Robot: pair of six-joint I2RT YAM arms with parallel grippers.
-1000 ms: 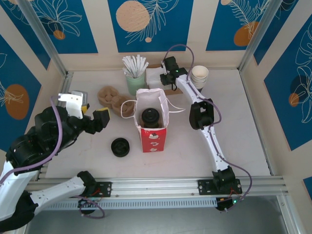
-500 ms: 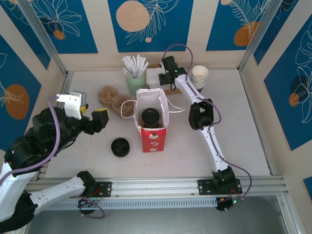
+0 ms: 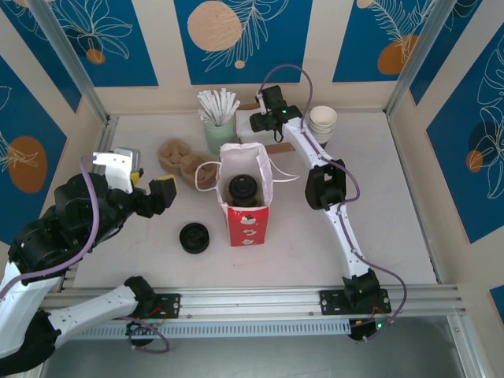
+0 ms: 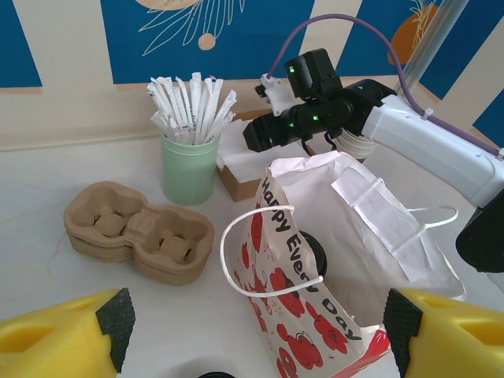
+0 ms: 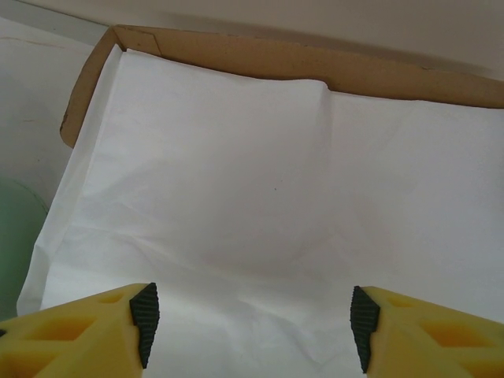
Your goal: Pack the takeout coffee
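Here's the red-and-white paper bag (image 3: 245, 221), upright in the middle of the surface (image 3: 382, 209) with its mouth open. The takeout coffee (image 3: 242, 188) sits right down inside it, its round black lid showing from above between the bag's white walls. From the left wrist view the same dark lid (image 4: 313, 250) peeks out just behind the bag's looped white handle (image 4: 236, 268).

Over on the left, the left tool (image 3: 150, 182) hangs beside the bag, well clear of it, aimed its way. Its yellow fingers (image 4: 59, 339) stand wide apart with nothing between them.

The right arm is stretched to the far side, where the right tool (image 3: 258, 123) is poised over a cardboard box (image 5: 315, 67) of white napkins (image 5: 260, 197). Its two yellow fingers (image 5: 75, 331) are spread apart above the top sheet and grip nothing; whether the tips touch the paper, I cannot tell.

Around the bag:
- A low black disc (image 3: 194, 237) lies on the surface near its left side.
- A brown moulded cup carrier (image 3: 176, 157) rests further back on the left.
- A mint-green holder full of wrapped straws (image 3: 218, 124) stands behind the bag, just beside the napkin box.
- A stack of white paper cups (image 3: 323, 122) sits at the back right, near the right arm.
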